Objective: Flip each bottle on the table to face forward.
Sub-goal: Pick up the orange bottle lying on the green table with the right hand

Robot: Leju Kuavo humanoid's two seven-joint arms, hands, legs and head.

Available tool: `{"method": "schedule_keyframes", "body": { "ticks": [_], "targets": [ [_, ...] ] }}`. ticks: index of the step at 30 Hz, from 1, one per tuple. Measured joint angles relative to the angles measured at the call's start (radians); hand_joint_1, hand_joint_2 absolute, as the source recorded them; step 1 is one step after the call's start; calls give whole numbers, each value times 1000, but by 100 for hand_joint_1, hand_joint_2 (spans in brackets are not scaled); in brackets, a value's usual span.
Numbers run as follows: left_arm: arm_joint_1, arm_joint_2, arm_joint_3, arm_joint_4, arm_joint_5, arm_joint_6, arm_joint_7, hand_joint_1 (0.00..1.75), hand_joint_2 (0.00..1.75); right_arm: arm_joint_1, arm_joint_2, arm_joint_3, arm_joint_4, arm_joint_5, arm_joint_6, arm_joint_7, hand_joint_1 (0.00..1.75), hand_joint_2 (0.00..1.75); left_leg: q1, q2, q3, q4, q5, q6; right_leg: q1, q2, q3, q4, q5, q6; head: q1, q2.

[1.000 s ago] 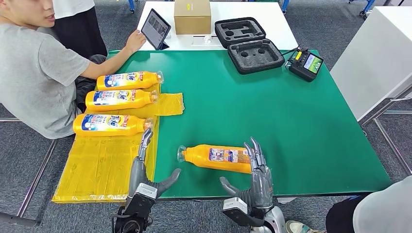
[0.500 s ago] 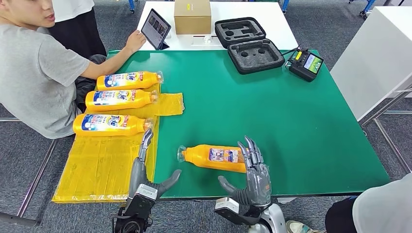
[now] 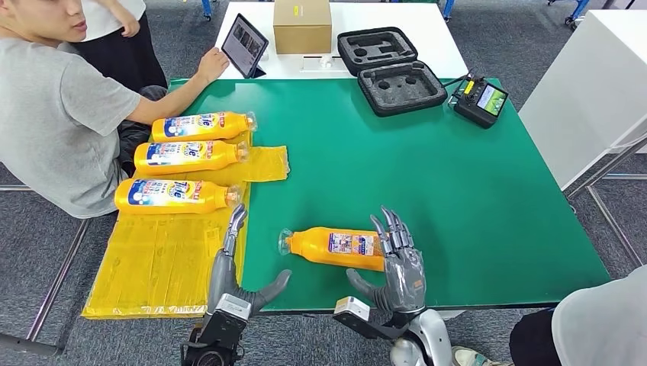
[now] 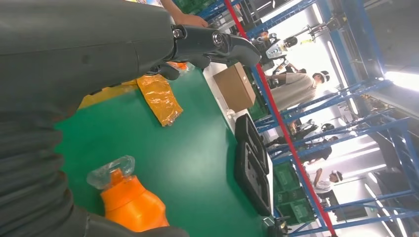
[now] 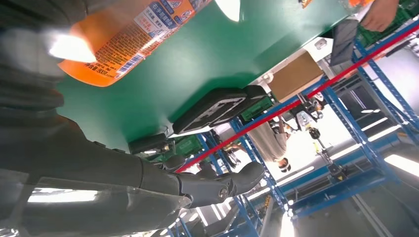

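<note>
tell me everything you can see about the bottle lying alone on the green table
The bottle is orange plastic with a clear cap and a small-print label with a barcode facing up. It lies on its side on the green table near the front edge, cap toward the yellow sheet. The right hand is at its base end; contact is unclear.

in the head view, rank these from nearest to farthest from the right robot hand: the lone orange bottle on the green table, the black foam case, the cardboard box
From the right robot hand:
1. Lone orange bottle, lying on the green table right at the fingers.
2. Black foam case, open at the table's far edge, ahead of the hand.
3. Cardboard box, beyond the green table on the white table, farther back and to the left.
</note>
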Motion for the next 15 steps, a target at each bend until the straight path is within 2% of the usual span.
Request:
{"method": "schedule_keyframes", "body": {
  "ticks": [9, 15],
  "targets": [
    [-4, -6, 0, 0, 0, -5, 0, 0, 175, -5, 0, 0, 24, -11, 0, 23, 0, 175, 0, 0, 0, 0, 0, 0, 0, 0, 0, 0, 0, 0, 0, 0],
    [-11, -8, -1, 9, -2, -21, 0, 0, 175, -2, -3, 7, 40, -12, 0, 87, 0, 175, 0, 0, 0, 0, 0, 0, 0, 0, 0, 0, 0, 0, 0, 0]
  ]
}}
